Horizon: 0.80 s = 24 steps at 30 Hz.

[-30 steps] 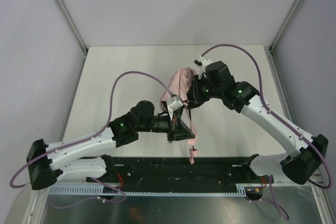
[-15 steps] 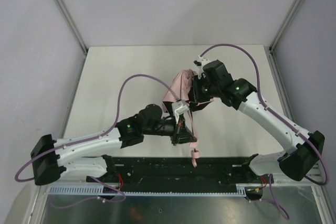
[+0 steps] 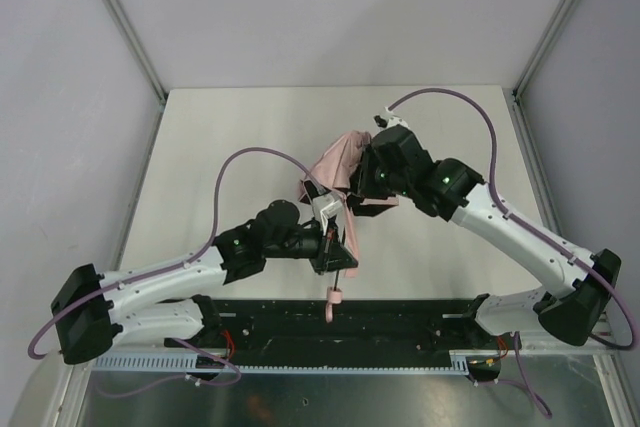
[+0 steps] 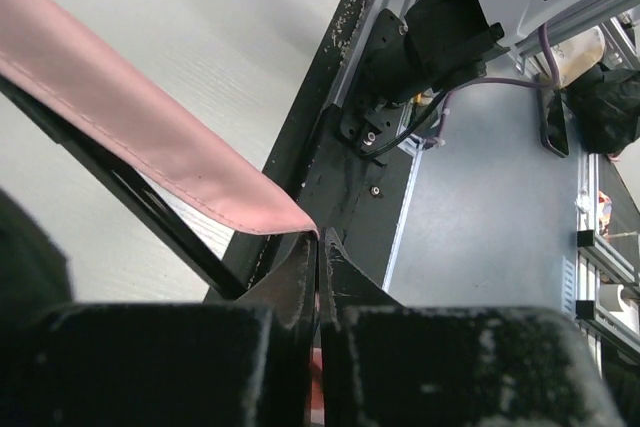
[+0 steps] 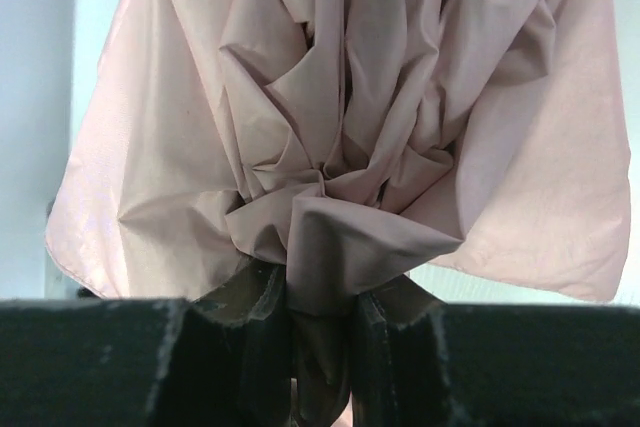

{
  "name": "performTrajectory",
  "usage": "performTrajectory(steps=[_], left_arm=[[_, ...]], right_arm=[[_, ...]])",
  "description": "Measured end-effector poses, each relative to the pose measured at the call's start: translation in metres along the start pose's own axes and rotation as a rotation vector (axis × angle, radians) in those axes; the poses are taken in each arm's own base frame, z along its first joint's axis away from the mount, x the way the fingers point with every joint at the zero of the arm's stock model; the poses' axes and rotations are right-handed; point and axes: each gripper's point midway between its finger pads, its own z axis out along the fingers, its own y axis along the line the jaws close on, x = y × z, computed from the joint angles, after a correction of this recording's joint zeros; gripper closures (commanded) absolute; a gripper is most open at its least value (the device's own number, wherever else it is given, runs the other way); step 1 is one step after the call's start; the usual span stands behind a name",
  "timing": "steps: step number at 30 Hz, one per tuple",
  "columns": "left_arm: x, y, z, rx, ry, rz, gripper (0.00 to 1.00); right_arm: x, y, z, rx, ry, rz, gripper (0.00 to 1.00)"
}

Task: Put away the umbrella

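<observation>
From the top camera the pale worktop [image 3: 220,147] fills the middle of my view; both arms reach over it and meet near its centre. The left arm [image 3: 170,277] comes in from 8 o'clock; the right arm [image 3: 505,227] comes in from 4 o'clock. Along the near edge, at 6 o'clock, runs the black rail [image 3: 420,322] that carries the arm bases.

The umbrella [image 3: 335,162] is held between the two arms, just toward 12 o'clock from the worktop's centre; its pink canopy is collapsed and crumpled, bunched at the 12 o'clock end; I cannot tell whether the fabric touches the worktop.

The right gripper [image 3: 370,175] meets the canopy from 3 o'clock; on the right wrist camera its jaws are clamped on a gathered fold of the pink fabric [image 5: 340,97], which fans out beyond them. The left gripper [image 3: 335,247] sits at the 6 o'clock end of the bundle; on the left wrist camera its jaws are pressed together on the corner of a hemmed pink panel [image 4: 130,117], with a dark rib [image 4: 150,207] running just beside it.

From the left gripper a thin dark line drops toward 6 o'clock, ending in the small pink handle [image 3: 334,302], which lies over the rail's far edge in this view.
</observation>
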Motion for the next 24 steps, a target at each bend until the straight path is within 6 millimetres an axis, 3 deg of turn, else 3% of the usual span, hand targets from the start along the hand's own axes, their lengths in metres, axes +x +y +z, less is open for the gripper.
performTrajectory(steps=[6,12,19,24], left_arm=[[-0.007,-0.014,0.0,0.038,0.003,0.013,1.0],[-0.036,-0.043,-0.017,0.103,-0.094,0.068,1.0],[-0.047,-0.048,-0.027,0.101,-0.126,0.094,1.0],[-0.078,-0.056,-0.044,0.112,-0.189,0.133,1.0]], right_arm=[[-0.001,-0.02,0.008,0.205,-0.11,0.005,1.0],[0.013,-0.041,0.025,0.352,-0.106,-0.067,1.0],[0.016,-0.035,0.025,0.335,-0.087,-0.146,1.0],[0.019,-0.024,0.025,0.247,-0.049,-0.253,1.0]])
